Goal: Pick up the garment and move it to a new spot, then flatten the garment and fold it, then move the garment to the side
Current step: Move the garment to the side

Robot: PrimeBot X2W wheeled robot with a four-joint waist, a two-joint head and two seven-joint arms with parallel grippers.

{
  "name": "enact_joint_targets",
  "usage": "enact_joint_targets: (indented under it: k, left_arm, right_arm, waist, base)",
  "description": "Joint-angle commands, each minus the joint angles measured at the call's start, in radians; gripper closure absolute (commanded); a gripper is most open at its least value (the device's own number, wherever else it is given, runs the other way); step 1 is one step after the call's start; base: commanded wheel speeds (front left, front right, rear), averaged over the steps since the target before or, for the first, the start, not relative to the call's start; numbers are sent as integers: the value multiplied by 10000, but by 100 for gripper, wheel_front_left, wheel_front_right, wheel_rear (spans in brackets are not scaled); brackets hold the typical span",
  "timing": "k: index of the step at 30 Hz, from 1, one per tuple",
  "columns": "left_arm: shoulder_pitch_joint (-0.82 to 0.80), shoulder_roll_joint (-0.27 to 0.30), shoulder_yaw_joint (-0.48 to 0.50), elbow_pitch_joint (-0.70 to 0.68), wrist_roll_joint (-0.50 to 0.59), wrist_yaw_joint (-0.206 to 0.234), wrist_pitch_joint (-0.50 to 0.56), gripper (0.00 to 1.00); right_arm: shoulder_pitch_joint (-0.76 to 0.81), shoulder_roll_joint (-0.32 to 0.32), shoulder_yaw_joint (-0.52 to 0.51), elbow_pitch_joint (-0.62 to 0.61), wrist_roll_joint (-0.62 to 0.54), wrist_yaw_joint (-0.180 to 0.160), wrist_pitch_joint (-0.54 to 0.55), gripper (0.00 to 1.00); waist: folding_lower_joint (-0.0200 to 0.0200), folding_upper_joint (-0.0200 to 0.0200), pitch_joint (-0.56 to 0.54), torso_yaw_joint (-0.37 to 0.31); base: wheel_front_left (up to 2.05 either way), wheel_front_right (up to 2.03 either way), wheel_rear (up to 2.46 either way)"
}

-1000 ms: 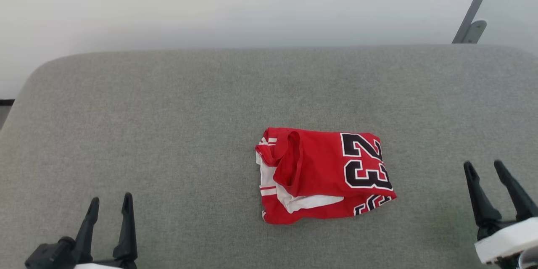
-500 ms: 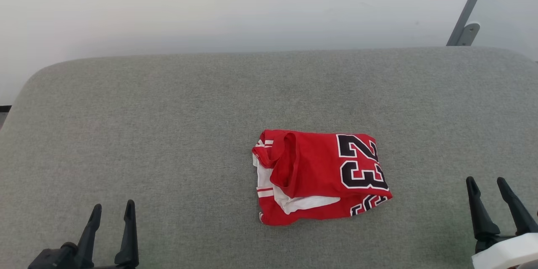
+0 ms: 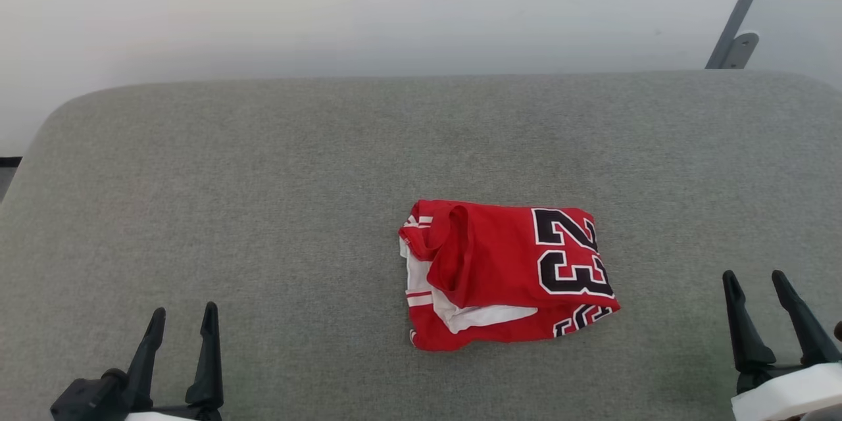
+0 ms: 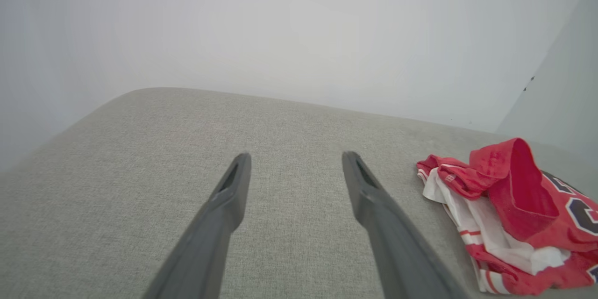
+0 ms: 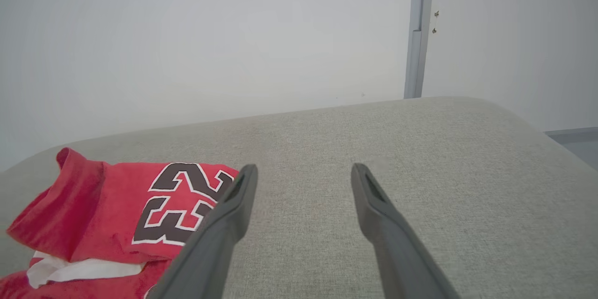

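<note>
My left gripper (image 3: 184, 309) sits at the near left over the grey upholstered surface (image 3: 263, 197), its fingers pointing away from me and spread wide with nothing between them. My right gripper (image 3: 752, 274) mirrors this pose at the near right, likewise wide open and empty. The garment (image 3: 506, 273) lies loosely folded on the surface between the two, nearer the right gripper and touched by neither, its "23" uppermost at its right end.
</note>
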Motion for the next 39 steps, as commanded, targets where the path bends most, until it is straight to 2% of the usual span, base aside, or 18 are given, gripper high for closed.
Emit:
enact_joint_targets:
  k: [1, 6, 12, 20, 28, 35, 39]
  left_arm:
    - [-175, 7, -9, -46, 51, -29, -50, 0]
    - [-276, -84, -62, -163, 9, -29, -50, 0]
    - [-471, -192, -292, -291, -54, -29, -50, 0]
    - [-831, -355, -752, -303, -136, -29, -50, 0]
    - [-1204, -494, -1188, -103, -235, -30, -50, 0]
    - [-1497, -582, -1495, 54, -305, -30, -50, 0]
    - [-1628, -607, -1559, 125, -355, -30, -50, 0]
  right_arm:
    - [-18, 28, 38, -53, 41, -4, -43, 0]
    - [-483, -317, 682, 263, 433, -2, 77, 0]
    - [-1552, -1051, 1923, 496, 1306, -4, 1284, 0]
    - [-2965, -2313, 3393, 542, 2772, -2, 3916, 0]
    - [-3847, -3444, 4126, 531, 3868, -2, 6681, 0]
    - [-4278, -3605, 4697, 702, 4451, -2, 8837, 0]
    - [-4277, -3212, 5099, 1135, 4606, -2, 9853, 0]
  waist:
    - [0, -1, 27, 50]
    - [0, -1, 175, 260]
    - [0, -1, 570, 574]
    - [0, -1, 1254, 1168]
    - [0, -1, 1842, 1774]
    - [0, -1, 2274, 2223]
    - [0, -1, 2408, 2385]
  base:
    - [0, 0, 0]
    - [0, 0, 0]
    - [0, 0, 0]
    - [0, 0, 0]
    - [0, 0, 0]
    - [0, 0, 0]
    - [0, 0, 0]
